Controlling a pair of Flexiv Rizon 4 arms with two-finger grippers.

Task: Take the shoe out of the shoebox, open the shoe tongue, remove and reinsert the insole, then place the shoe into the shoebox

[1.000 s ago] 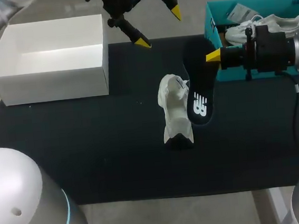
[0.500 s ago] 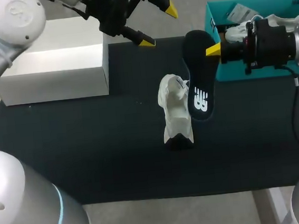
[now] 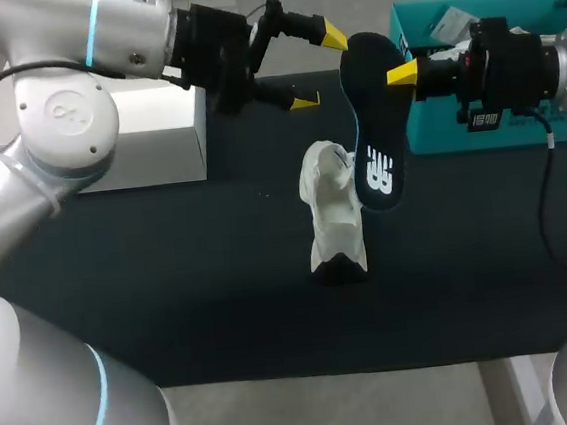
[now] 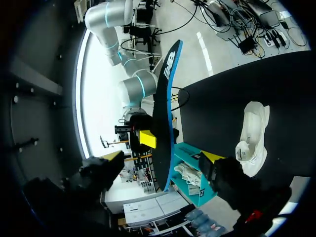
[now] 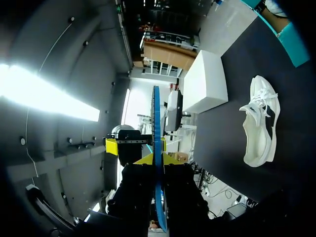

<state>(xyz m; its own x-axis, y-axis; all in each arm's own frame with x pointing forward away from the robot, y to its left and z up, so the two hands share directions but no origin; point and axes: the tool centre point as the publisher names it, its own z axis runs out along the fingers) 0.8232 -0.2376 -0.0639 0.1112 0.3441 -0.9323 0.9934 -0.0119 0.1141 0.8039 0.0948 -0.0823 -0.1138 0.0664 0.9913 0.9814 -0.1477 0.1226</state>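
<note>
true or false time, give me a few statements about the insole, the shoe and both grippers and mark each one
1. The right gripper is shut on the insole. True.
2. The left gripper is shut on the insole too. False: its fingers are open and do not grip it.
3. The white shoe is held in a gripper. False: it sits on the table, with neither gripper on it.
4. The insole is out of the shoe, held up above the table. True.
</note>
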